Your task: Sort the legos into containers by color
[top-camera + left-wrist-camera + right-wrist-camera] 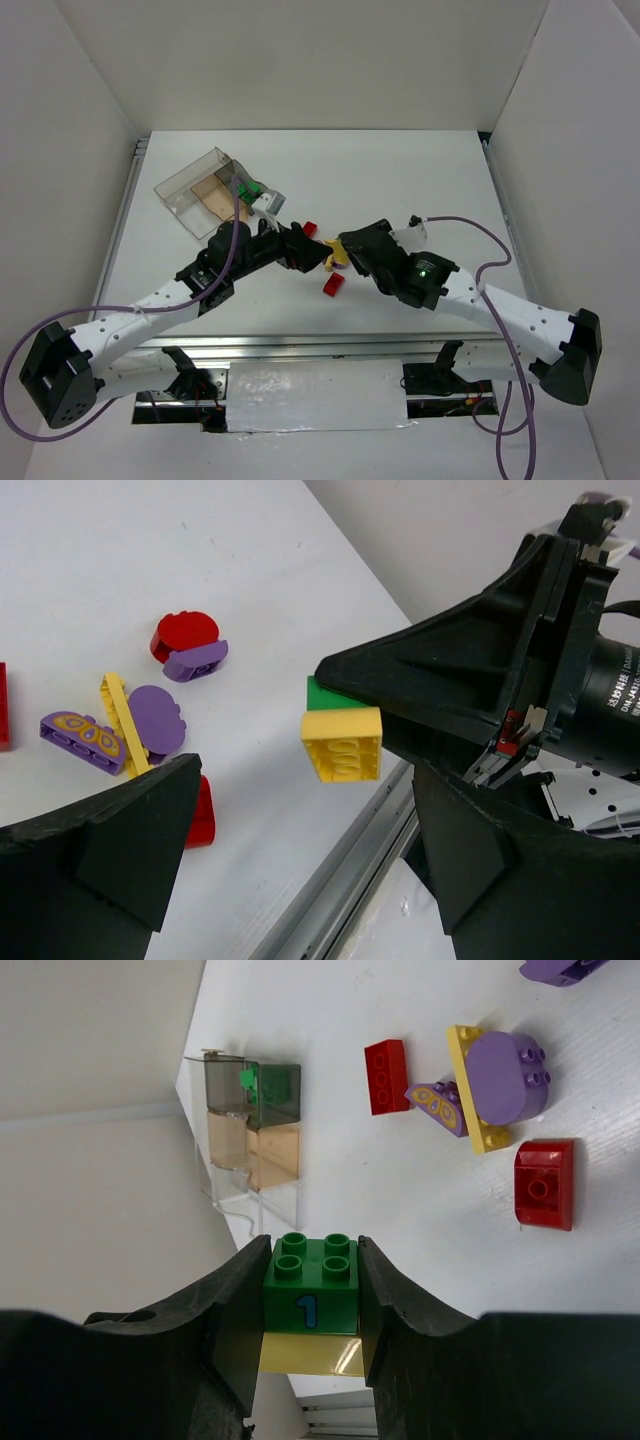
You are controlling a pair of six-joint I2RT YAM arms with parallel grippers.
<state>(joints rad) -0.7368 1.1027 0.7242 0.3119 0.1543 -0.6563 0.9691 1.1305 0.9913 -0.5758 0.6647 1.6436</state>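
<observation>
My right gripper (311, 1260) is shut on a green brick (310, 1295) marked "1" that is stacked on a yellow brick (310, 1355), both held above the table. In the left wrist view the same yellow brick (343, 743) and green brick (325, 695) stick out of the right gripper (450, 690). My left gripper (300, 870) is open and empty, just short of that stack. Loose legos lie on the table: a red brick (385, 1076), a red curved piece (545, 1184), a purple round piece (505, 1077) and a yellow bar (468, 1090). The clear tray (215, 190) stands at the far left.
A green piece (247, 1082) lies in the tray's smoky grey compartment. A red round piece (185, 635) with a purple piece (197, 660) lies further off. The table's metal front rail (340, 870) runs along the table's edge. White walls surround the table.
</observation>
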